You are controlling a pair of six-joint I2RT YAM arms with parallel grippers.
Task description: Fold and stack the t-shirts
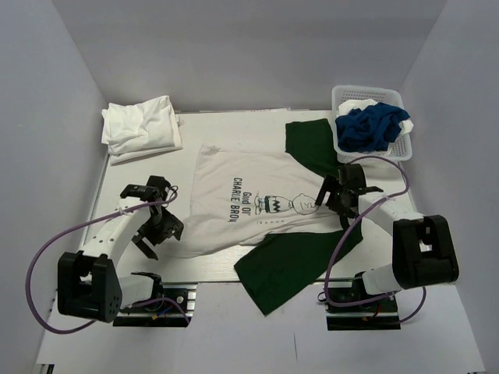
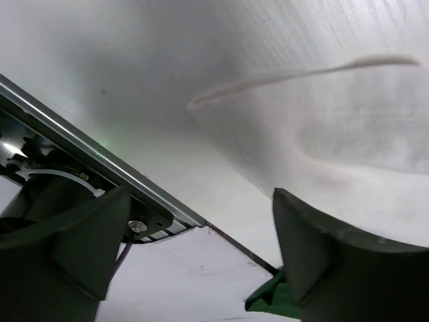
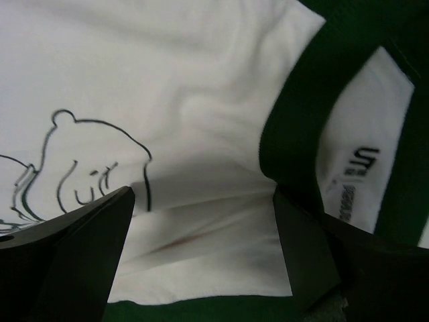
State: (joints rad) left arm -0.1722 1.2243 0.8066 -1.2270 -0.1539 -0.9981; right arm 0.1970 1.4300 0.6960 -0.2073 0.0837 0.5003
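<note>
A white t-shirt with a black cartoon figure and lettering (image 1: 249, 195) lies spread in the middle of the table, its dark green sleeves sticking out at the near and far right. My left gripper (image 1: 154, 232) is open and empty just left of the white shirt's near-left corner; its view shows the shirt's edge (image 2: 362, 154) and a bit of green cloth (image 2: 268, 302). My right gripper (image 1: 341, 195) is open, low over the white shirt's right edge (image 3: 167, 67), beside the green collar (image 3: 295, 134).
A stack of folded white t-shirts (image 1: 142, 128) lies at the back left. A white mesh basket (image 1: 347, 95) at the back right holds a royal blue t-shirt (image 1: 370, 128) and white cloth. The table's near edge (image 2: 80, 144) runs close to the left gripper.
</note>
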